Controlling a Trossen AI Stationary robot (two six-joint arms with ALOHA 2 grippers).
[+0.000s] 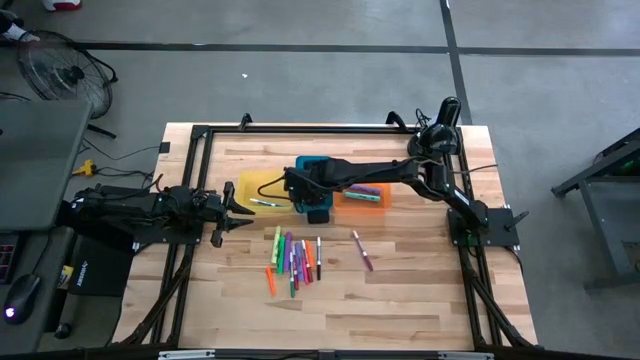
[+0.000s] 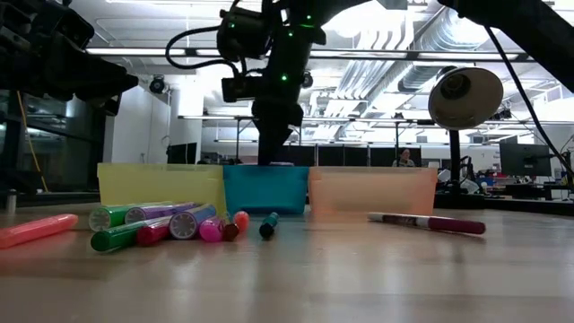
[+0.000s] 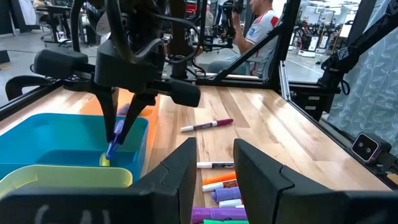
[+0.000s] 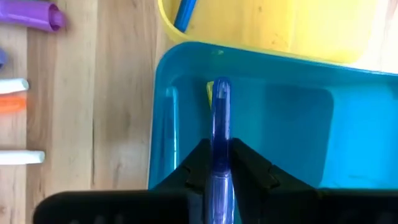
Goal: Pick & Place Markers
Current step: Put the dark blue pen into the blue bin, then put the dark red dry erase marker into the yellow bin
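My right gripper (image 1: 317, 207) hangs over the blue tray (image 1: 308, 166), shut on a blue-purple marker (image 4: 221, 118). The marker's lower end reaches down inside that tray, next to a small yellow thing (image 4: 209, 93). A bunch of coloured markers (image 1: 293, 258) lies flat on the wood nearer the front edge. One purple-and-white marker (image 1: 361, 250) lies apart to their right. Another blue marker (image 4: 185, 14) rests in the yellow tray (image 1: 262, 186). My left gripper (image 1: 240, 205) waits open at the table's left, holding nothing. My right gripper pinches the marker's barrel (image 4: 219, 163) between its two fingers, which come from above, slanting steeply down. The marker runs along the fingers and sticks out past their tips into the blue tray. Whether its lower end (image 3: 112, 149) touches the tray floor, I cannot tell.
An orange tray (image 1: 366, 197) with markers inside stands right of the blue one; the three trays sit in a row at the table's middle. A black frame (image 1: 190, 200) borders the wooden top. People and equipment show in the room beyond.
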